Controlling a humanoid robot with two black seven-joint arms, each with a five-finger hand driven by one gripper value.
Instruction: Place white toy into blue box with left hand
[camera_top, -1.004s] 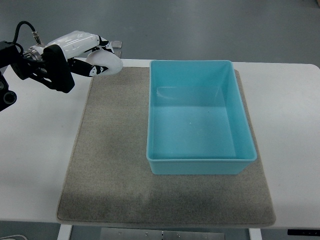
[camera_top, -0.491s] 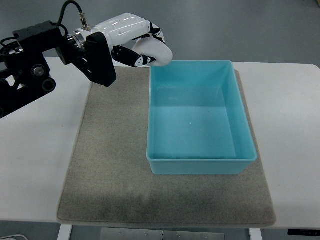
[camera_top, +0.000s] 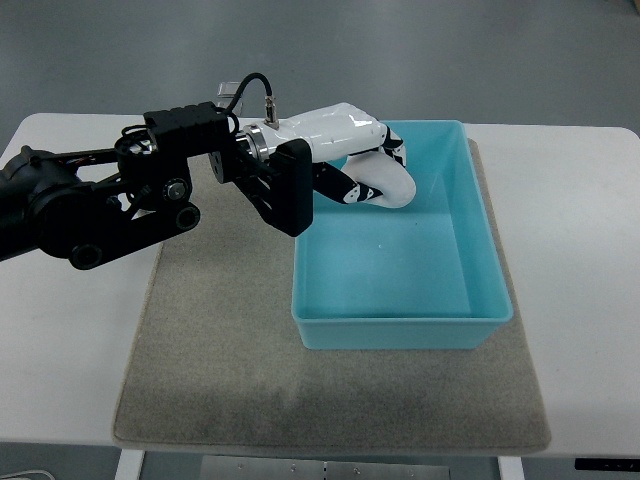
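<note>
Now the white toy (camera_top: 388, 182) sits in the left hand (camera_top: 352, 160), whose fingers are curled around it from the side, so it hangs in the air and does not rest on anything. It is held over the far left part of the blue box (camera_top: 400, 236), inside the line of the rim, which I judge is the right place to let it go, because from there it should fall on the bare floor of the box and not on the wall. The black arm (camera_top: 120, 200) reaches in from the left across the grey mat (camera_top: 220, 340), which lies under the box on the white surface (camera_top: 70, 340). The right hand is not visible. The release is not yet done.
</note>
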